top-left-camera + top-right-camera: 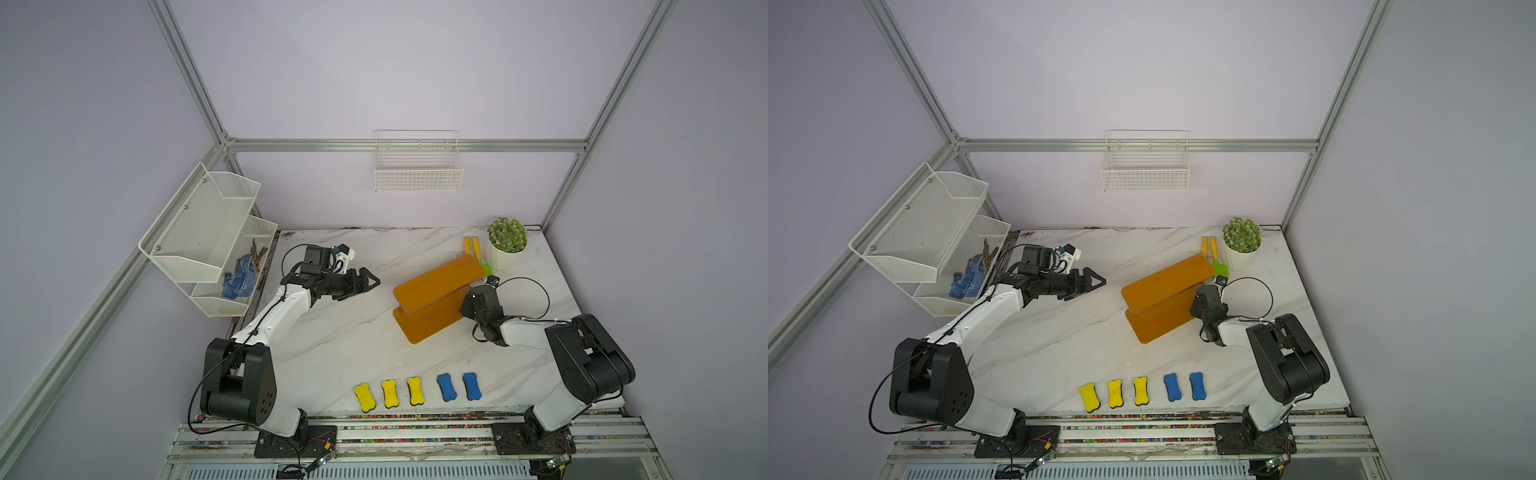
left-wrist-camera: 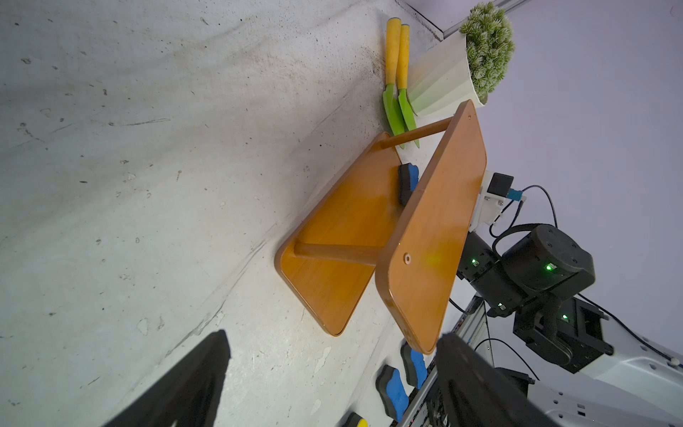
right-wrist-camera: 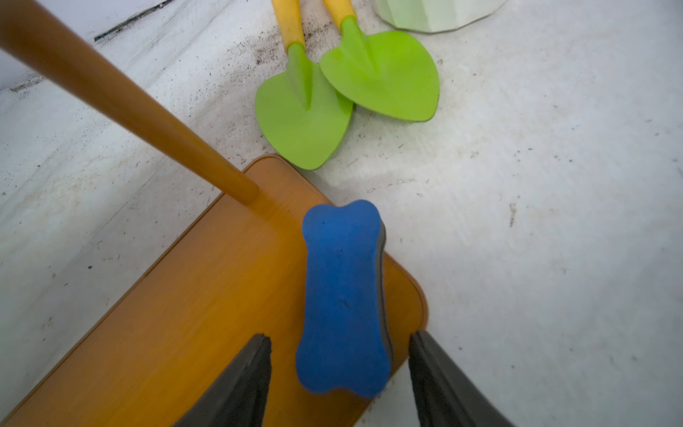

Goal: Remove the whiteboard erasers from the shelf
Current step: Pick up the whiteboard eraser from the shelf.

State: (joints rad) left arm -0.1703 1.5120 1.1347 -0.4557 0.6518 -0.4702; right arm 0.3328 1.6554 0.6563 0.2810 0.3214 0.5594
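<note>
The orange-brown shelf [image 1: 436, 286] stands on the marble table. One blue whiteboard eraser [image 3: 343, 295] lies on its lower board near the corner, also seen in the left wrist view as a blue eraser [image 2: 408, 183]. My right gripper [image 3: 338, 338] is open, its fingers either side of that eraser's near end with a gap on both sides. In both top views the upper board and my right wrist hide this eraser. Three yellow erasers [image 1: 390, 393] and two blue ones [image 1: 446, 387] lie in a row at the table's front. My left gripper [image 1: 371, 282] hovers open and empty left of the shelf.
Two yellow-handled green spatulas [image 3: 332, 96] lie just behind the shelf, next to a white plant pot [image 1: 505, 245]. A white mesh wall rack [image 1: 208, 237] with blue gloves [image 1: 237, 278] hangs at the left. A white wire basket [image 1: 417, 166] hangs on the back wall.
</note>
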